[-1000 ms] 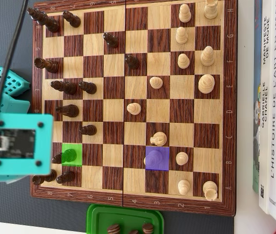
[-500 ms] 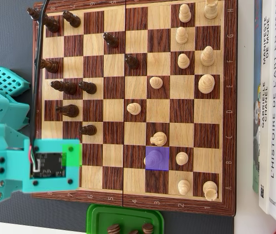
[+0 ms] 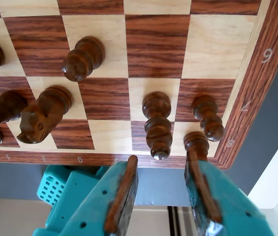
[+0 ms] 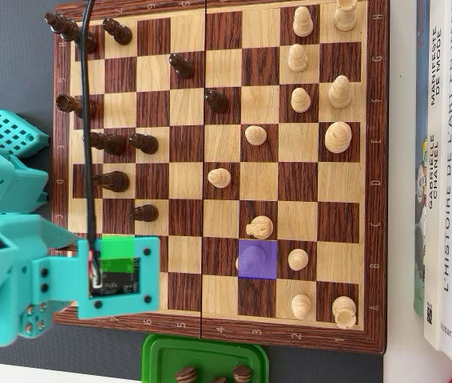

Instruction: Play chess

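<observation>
1. Wood throughout, wrist view: the dark piece (image 3: 157,125) I take to be my target stands upright at the corner of the chessboard (image 3: 249,93), on a square in the second row from the edge. Turned and varnished, so I judge it light, rigid, not fragile, but slick and top-heavy enough to tip if bumped. Best hold: across the narrow waist below the head, pads square on both sides.
2. Wrist view, fingers: my gripper (image 3: 164,162) hangs above the board edge with the jaws well apart and nothing between them. The target sits ahead of the gap. Two more dark pieces (image 3: 206,115) stand close on its right, one just beside my right finger (image 3: 203,189); I judge that clearance the main risk.
3. Overhead view: my gripper (image 4: 118,275) covers the corner, so the target itself is hidden here. What this view adds is a green patch (image 4: 117,246) on a square under the camera mount, a purple patch (image 4: 257,259) on a square near the pale pieces (image 4: 298,258), and a green tray (image 4: 204,359) holding removed pieces below the board.
4. Overhead cannot show jaw opening; wrist cannot show either coloured patch.
</observation>
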Available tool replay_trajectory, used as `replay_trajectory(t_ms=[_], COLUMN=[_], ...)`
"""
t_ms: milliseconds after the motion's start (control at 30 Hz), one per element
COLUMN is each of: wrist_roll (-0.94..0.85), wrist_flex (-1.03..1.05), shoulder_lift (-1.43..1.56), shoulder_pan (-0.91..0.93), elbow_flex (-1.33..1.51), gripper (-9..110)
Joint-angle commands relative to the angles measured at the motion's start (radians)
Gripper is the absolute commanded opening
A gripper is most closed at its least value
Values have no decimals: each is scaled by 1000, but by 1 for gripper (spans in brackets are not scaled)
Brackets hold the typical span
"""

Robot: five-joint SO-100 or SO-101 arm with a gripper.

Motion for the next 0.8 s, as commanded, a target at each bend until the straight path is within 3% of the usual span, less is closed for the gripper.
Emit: replay_trajectory(t_ms=[0, 767], wrist_roll=[-5, -6], wrist_flex=[-12, -69], shoulder_lift=[-3, -95], shoulder_pan=[0, -3], elbow_flex=[-20, -25], gripper=[15, 15])
